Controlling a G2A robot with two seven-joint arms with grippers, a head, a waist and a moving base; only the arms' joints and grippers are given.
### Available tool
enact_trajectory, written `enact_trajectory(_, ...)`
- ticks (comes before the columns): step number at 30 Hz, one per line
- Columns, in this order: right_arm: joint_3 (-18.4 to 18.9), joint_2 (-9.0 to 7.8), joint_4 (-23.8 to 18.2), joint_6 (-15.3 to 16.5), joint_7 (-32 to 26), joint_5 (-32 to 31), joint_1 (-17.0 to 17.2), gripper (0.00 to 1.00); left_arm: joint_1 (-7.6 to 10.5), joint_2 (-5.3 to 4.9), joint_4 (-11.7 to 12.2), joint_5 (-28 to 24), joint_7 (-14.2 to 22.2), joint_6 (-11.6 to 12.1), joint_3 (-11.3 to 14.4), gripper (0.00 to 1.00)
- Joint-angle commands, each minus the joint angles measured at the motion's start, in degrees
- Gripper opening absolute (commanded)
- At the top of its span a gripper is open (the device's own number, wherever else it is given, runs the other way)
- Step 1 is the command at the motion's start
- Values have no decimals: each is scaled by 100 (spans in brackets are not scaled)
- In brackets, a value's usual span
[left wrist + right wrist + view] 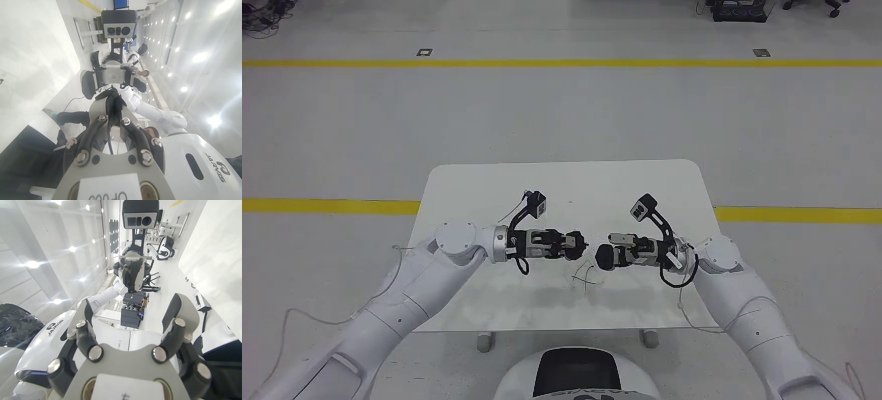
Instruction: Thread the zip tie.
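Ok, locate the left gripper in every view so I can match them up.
Top view: left gripper over the table's middle, facing the right gripper.
Left wrist view: the gripper nearest the camera, shut.
Right wrist view: farther off, beyond the open right gripper.
Shared landmark: the white table.

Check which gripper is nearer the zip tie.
Left. The left gripper is shut on the zip tie. The right gripper is open, facing it across a gap and not touching the tie.
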State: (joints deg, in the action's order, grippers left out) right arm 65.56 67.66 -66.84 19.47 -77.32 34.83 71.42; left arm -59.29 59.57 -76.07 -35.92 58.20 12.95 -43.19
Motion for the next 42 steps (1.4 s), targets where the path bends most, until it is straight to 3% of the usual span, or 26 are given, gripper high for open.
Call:
enact_trajectory(1, 0, 0, 0, 0, 0, 0, 0, 100, 0, 0, 0, 1, 0, 3, 0, 0)
enact_trajectory(3, 0, 0, 0, 0, 0, 0, 0, 100, -28, 6, 15, 187, -261, 80, 7, 0)
enact_trajectory(7, 0, 0, 0, 0, 0, 0, 0, 100, -50, 10, 45, 985, -755, 653, 31, 0)
enact_trajectory(13, 0, 0, 0, 0, 0, 0, 0, 100, -224, -28, -227, 2092, -1300, 653, -178, 0)
enact_trajectory(17, 0, 0, 0, 0, 0, 0, 0, 100, -390, -62, -352, 2542, -1543, 653, -361, 0)
enact_trajectory(24, 0, 0, 0, 0, 0, 0, 0, 100, -620, -94, -444, 2439, -1337, 653, -733, 0)
enact_trajectory(35, 0, 0, 0, 0, 0, 0, 0, 100, -758, 4, -395, 2233, -961, 653, -1093, 0)
enact_trajectory(42, 0, 0, 0, 0, 0, 0, 0, 100, -928, 31, -366, 2095, -749, 653, -1490, 0)
